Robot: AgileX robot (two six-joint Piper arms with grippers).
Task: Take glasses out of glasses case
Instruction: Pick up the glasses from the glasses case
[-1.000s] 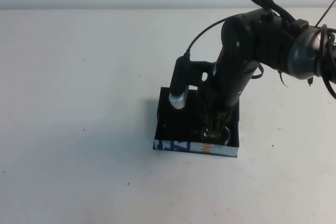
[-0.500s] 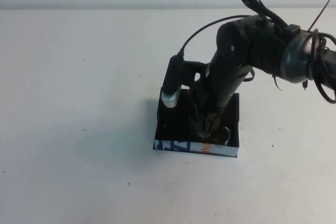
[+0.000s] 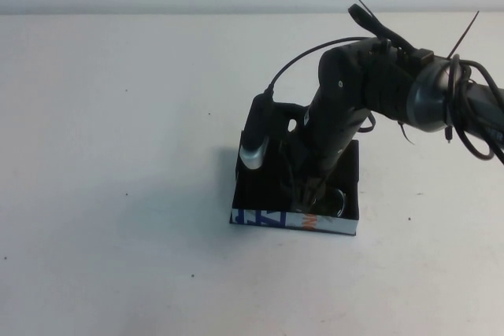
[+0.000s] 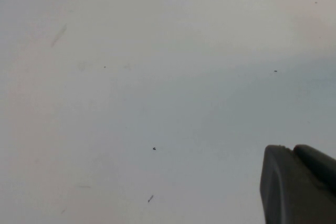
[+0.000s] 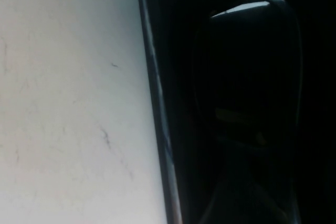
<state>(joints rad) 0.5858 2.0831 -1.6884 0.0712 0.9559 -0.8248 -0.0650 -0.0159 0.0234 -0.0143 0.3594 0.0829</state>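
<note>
The glasses case (image 3: 351, 169) is a shallow black box in the middle of the table, its white strip with blue letters and an orange mark (image 3: 272, 217) facing me. The glasses lie inside; only a rounded lens rim (image 3: 337, 201) shows by the near right corner. My right gripper (image 3: 313, 193) reaches down into the case right over the glasses. In the right wrist view the case's wall (image 5: 157, 114) and a dark rounded frame part (image 5: 247, 51) fill the right part of the picture. My left gripper (image 4: 292, 151) is shut and empty over bare table, far from the case.
The white table (image 3: 118, 116) spreads wide around the case. The right arm's body and cables (image 3: 394, 84) hang over the case's far right side. A silver-tipped wrist camera (image 3: 253, 155) sits above the case's left part.
My right arm has shifted left and lower, bringing the gripper deeper into the case. The case has stayed in place.
</note>
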